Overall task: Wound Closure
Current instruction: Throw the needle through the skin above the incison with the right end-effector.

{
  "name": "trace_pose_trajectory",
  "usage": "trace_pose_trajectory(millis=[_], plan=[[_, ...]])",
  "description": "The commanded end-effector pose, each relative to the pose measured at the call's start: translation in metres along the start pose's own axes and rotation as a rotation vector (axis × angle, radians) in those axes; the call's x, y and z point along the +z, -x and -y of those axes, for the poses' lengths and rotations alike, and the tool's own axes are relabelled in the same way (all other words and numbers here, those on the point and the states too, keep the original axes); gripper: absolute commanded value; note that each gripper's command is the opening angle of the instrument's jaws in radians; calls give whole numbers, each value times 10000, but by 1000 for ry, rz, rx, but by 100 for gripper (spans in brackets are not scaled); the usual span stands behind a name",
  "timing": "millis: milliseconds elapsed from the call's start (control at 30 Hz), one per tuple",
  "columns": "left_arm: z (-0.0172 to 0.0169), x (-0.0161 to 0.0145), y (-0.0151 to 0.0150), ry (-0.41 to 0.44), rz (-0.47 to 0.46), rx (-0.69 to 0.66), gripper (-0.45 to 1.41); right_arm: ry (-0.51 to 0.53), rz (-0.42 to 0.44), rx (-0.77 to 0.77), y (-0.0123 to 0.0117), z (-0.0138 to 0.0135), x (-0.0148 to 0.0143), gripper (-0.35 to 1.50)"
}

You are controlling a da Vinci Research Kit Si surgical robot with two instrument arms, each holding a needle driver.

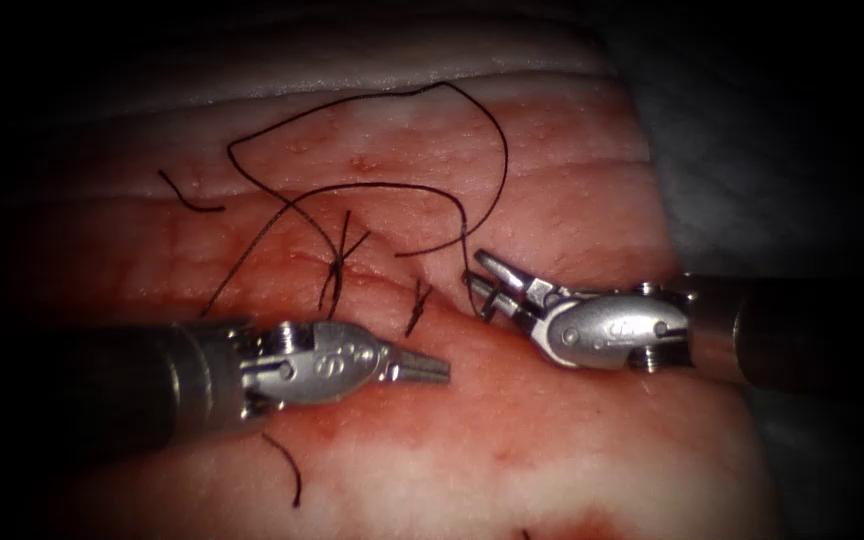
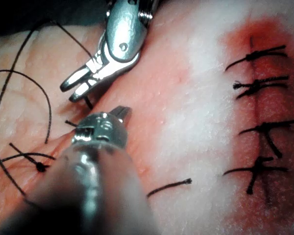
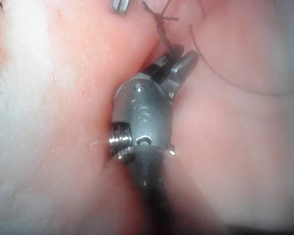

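Dark thread (image 1: 382,190), needle indistinct near right gripper (image 1: 480,283)

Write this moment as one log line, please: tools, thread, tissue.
left tool: jaws shut, holds nothing | right tool: jaws open beside thread, holds nothing | tissue: knotted stitches

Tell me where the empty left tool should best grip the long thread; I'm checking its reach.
Probably the strand sloping down toward the left tool, where the thread lies free on the tissue, approached from below. The right tool, jaws open, straddles the other end.
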Motion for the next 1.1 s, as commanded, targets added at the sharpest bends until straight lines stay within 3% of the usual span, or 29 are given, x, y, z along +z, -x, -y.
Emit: trace_pose_trajectory(millis=[33, 467, 600, 1100], plan=[[3, 7, 2, -1, 0, 6, -45, -9, 2, 2, 4, 8, 7, -35], [8, 7, -2, -28, -33, 52, -45, -68, 41, 48, 9, 25, 9, -35], [12, 7, -2, -27, -34, 50, -27, -86, 67, 60, 12, 27, 10, -35], [19, 9, 9, -40, -27, 22, -33, -165, 142, 195, 29, 41, 13, -35]])
